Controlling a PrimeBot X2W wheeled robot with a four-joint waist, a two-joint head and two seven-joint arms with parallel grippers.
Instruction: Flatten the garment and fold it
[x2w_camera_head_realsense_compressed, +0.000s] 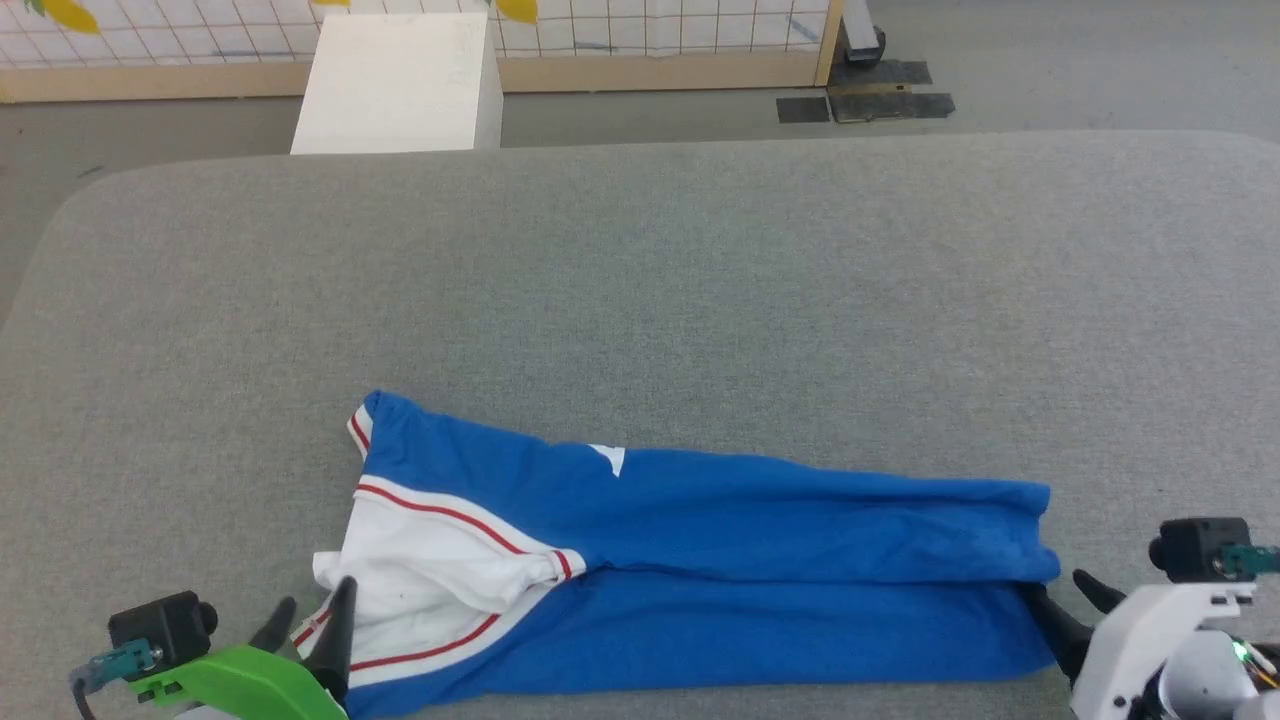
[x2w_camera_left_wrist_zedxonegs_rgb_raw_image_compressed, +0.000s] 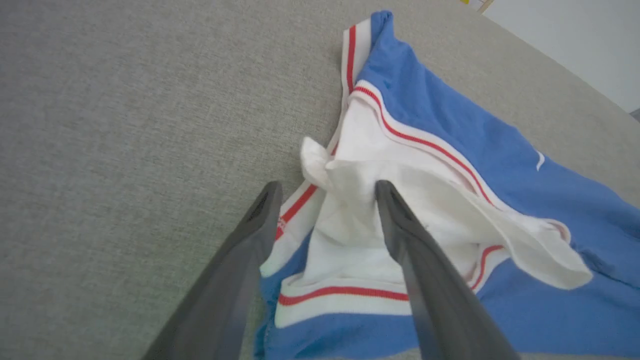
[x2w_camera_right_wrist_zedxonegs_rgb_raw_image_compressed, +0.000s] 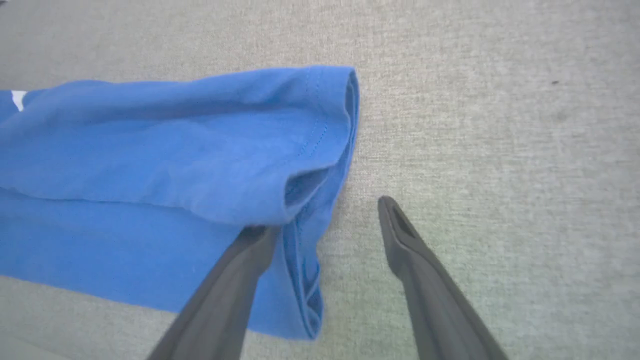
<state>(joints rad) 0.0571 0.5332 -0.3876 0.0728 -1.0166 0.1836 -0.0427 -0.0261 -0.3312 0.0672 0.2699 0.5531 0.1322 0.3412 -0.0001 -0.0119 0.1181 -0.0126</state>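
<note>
The garment (x2w_camera_head_realsense_compressed: 700, 560) lies folded lengthwise near the front edge of the grey table (x2w_camera_head_realsense_compressed: 640, 280). It is blue, and its white, red-striped cloth (x2w_camera_head_realsense_compressed: 430, 570) bunches at the left end. My left gripper (x2w_camera_head_realsense_compressed: 312, 612) stands open at that end. In the left wrist view the left gripper (x2w_camera_left_wrist_zedxonegs_rgb_raw_image_compressed: 327, 187) has its fingers on either side of the crumpled white cloth (x2w_camera_left_wrist_zedxonegs_rgb_raw_image_compressed: 350, 215). My right gripper (x2w_camera_head_realsense_compressed: 1065, 598) is open at the blue hem on the right. In the right wrist view the right gripper (x2w_camera_right_wrist_zedxonegs_rgb_raw_image_compressed: 322, 217) has one fingertip tucked under the garment's hem fold (x2w_camera_right_wrist_zedxonegs_rgb_raw_image_compressed: 300, 190), the other over bare table.
A white box (x2w_camera_head_realsense_compressed: 400, 85) stands on the floor beyond the table's far edge. Behind it runs a wood-framed grid panel (x2w_camera_head_realsense_compressed: 650, 40). Dark floor plates (x2w_camera_head_realsense_compressed: 880, 100) lie at the back right. Bare grey table surface stretches behind the garment.
</note>
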